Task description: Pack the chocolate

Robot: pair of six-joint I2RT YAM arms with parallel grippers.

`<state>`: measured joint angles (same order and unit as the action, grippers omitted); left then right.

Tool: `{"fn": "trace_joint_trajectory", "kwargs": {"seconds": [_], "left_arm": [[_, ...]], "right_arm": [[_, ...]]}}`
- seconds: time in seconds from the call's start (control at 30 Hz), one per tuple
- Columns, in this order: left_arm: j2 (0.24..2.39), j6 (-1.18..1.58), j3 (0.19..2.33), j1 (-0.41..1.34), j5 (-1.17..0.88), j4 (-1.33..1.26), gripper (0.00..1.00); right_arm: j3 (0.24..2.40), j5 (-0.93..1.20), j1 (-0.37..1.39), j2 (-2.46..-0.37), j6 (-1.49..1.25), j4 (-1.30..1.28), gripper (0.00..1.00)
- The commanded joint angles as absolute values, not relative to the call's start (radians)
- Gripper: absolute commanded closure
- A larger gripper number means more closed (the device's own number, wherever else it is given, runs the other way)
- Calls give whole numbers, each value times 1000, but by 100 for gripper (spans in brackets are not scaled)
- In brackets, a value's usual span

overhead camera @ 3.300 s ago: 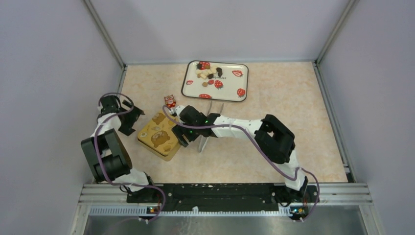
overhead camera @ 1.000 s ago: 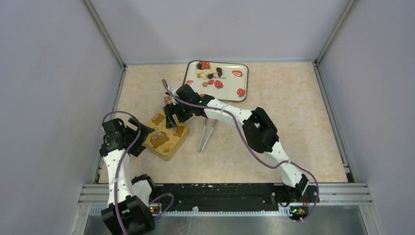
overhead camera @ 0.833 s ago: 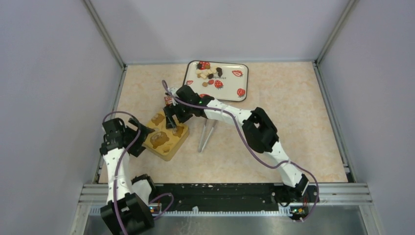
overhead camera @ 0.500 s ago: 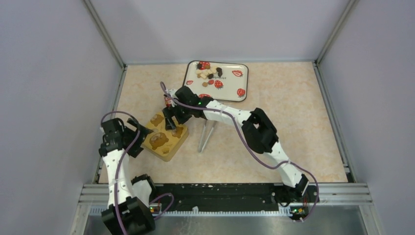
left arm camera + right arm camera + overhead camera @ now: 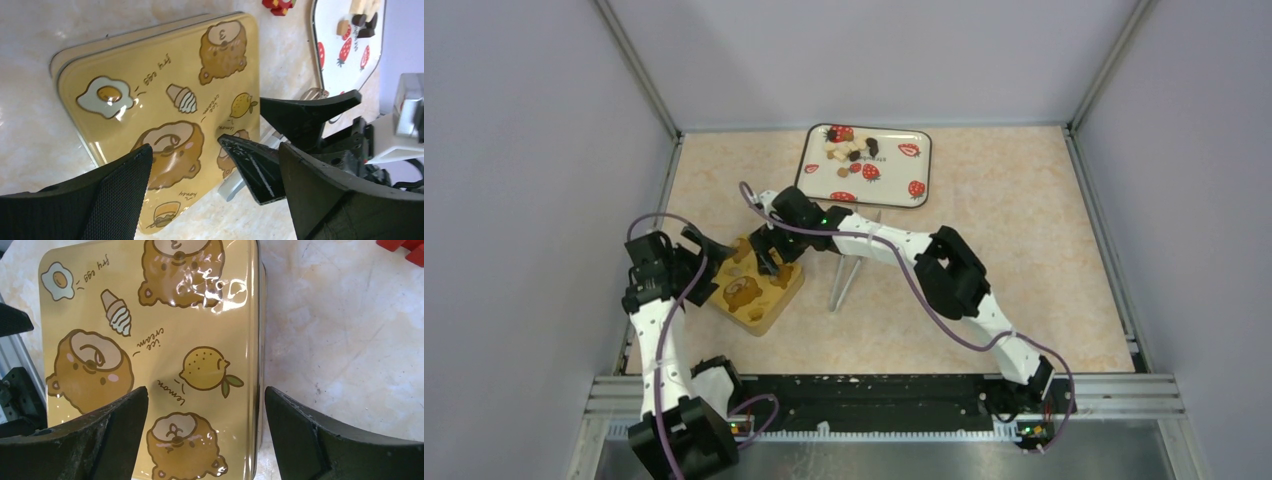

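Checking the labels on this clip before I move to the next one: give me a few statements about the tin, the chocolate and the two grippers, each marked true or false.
1. The yellow square tin printed with brown bears has its lid on. True.
2. The small brown and cream chocolate pieces lie inside the tin. False: they lie on the white strawberry-print tray.
3. The right gripper hangs over the tin with its fingers spread. True.
4. The left gripper is shut on the tongs. False: its fingers are open beside the tin, and the tongs lie on the table to the tin's right.
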<state>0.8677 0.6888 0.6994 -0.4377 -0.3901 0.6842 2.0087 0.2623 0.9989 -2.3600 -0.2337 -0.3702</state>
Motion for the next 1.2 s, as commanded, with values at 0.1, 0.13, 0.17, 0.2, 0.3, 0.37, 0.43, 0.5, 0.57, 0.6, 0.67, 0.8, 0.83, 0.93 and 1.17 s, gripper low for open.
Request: {"fn": "trace_joint_trajectory", "kwargs": {"seconds": [0.1, 0.13, 0.17, 0.2, 0.3, 0.37, 0.43, 0.5, 0.57, 0.6, 0.67, 0.8, 0.83, 0.93, 1.17], "left_arm": [[935, 727, 641, -443, -449, 445, 1], [938, 728, 616, -443, -431, 438, 1], [940, 728, 583, -442, -407, 436, 1], [941, 728, 548, -443, -370, 439, 1], [949, 739, 472, -442, -298, 496, 1], [948, 743, 462, -443, -265, 536, 1], [931, 747, 465, -443, -226, 564, 1], [916, 745, 469, -443, -208, 568, 1], [916, 745, 474, -443, -201, 563, 1], [922, 745, 478, -443, -203, 561, 1], [937, 744, 486, -443, -210, 560, 1], [953, 733, 495, -443, -220, 554, 1], [953, 732, 496, -443, -219, 554, 1], [950, 733, 497, -443, -221, 552, 1], [948, 726, 523, -443, -214, 555, 1]], "right_arm": [[1990, 239, 1002, -2284, -217, -353, 15], [1991, 239, 1002, -2285, -217, -352, 15], [1988, 239, 1003, -2286, -219, -351, 15], [1986, 239, 1002, -2285, -220, -350, 15], [1976, 239, 1002, -2277, -221, -347, 15], [1968, 234, 1002, -2263, -222, -347, 15], [1954, 226, 1002, -2237, -226, -340, 15], [1937, 210, 1002, -2200, -234, -326, 15], [1911, 184, 1002, -2145, -246, -305, 15], [1902, 182, 1000, -2124, -249, -295, 14], [1901, 201, 1001, -2088, -233, -293, 14], [1896, 265, 1001, -2051, -237, -281, 15], [1885, 302, 1001, -2050, -248, -262, 15], [1847, 417, 1002, -2080, -276, -196, 16], [1657, 399, 981, -2184, -396, -10, 17]]}}
